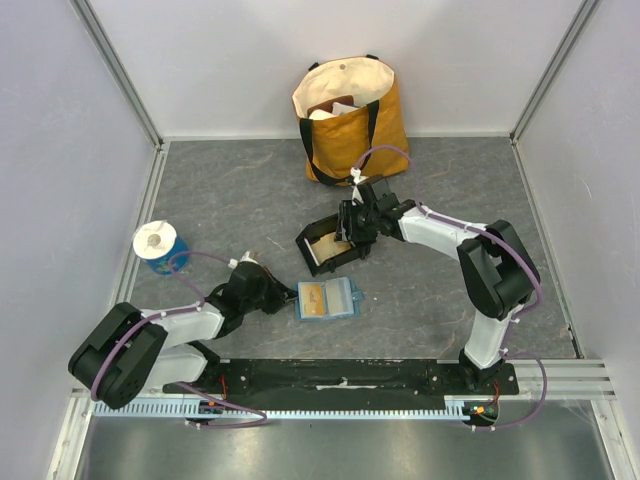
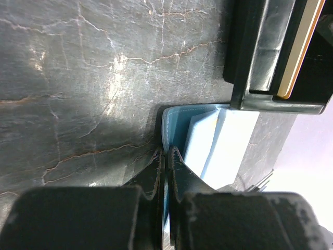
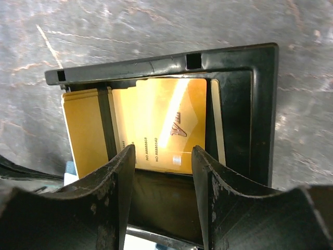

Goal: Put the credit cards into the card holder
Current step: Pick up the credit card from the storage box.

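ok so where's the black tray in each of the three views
top external: black tray mid-table, just beyond the card holder.
left wrist: upper right corner, above the card holder.
right wrist: fills the middle.
shared landmark: the gold card lying in the tray shows in all three.

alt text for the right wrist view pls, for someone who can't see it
The right end effector, its two dark fingers open and gripping nothing, is poised over a black tray holding gold-orange credit cards. One shows printed numbers and glare; another pokes out on the left. The tray sits on a grey marbled table.
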### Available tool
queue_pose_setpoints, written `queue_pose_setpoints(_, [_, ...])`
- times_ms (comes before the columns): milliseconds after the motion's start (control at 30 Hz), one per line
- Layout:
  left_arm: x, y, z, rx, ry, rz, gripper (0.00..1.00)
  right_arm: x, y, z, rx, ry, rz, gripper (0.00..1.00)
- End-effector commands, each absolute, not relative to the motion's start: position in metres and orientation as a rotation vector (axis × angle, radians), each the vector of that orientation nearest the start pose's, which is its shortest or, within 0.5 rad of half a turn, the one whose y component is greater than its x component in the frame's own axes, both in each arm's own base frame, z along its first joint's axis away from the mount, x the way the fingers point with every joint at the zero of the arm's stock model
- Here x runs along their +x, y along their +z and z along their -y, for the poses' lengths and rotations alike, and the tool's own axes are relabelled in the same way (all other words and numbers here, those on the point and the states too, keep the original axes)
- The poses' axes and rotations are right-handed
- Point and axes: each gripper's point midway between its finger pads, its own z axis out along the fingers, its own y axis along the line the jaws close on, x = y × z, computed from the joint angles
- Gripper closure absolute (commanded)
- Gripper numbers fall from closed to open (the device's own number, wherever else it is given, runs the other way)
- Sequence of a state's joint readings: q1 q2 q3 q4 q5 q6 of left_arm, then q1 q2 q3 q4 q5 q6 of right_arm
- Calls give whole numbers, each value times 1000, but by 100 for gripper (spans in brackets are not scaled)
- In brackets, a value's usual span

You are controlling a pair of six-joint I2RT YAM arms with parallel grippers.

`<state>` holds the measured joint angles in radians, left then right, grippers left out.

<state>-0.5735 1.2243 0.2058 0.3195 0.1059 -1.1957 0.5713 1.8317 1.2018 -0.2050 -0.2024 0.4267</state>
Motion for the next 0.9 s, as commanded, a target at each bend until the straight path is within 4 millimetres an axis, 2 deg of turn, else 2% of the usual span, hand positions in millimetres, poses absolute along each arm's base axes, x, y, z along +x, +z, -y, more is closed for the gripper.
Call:
queue_pose_setpoints(0, [194,-17,178,-668,-767,-2503,98,353,76,-268,-334,622,-2483,45])
queue_pose_setpoints(200, [211,-8,191,-625,-792,-2494,98,343,98,-303,-376,898,-2414,36])
queue_pose_setpoints(367, [224,-2,203,-608,-816,-2490,98,340,104,-328,-404,950,-2383,32])
queue_pose_setpoints(667, [236,0,213,-598,-836,-2491,98,345,90,-347,-397,949,-2393,28])
queue_pose_setpoints(867, [245,0,220,-592,-849,-2494,98,341,81,-363,-440,957,-2411,27])
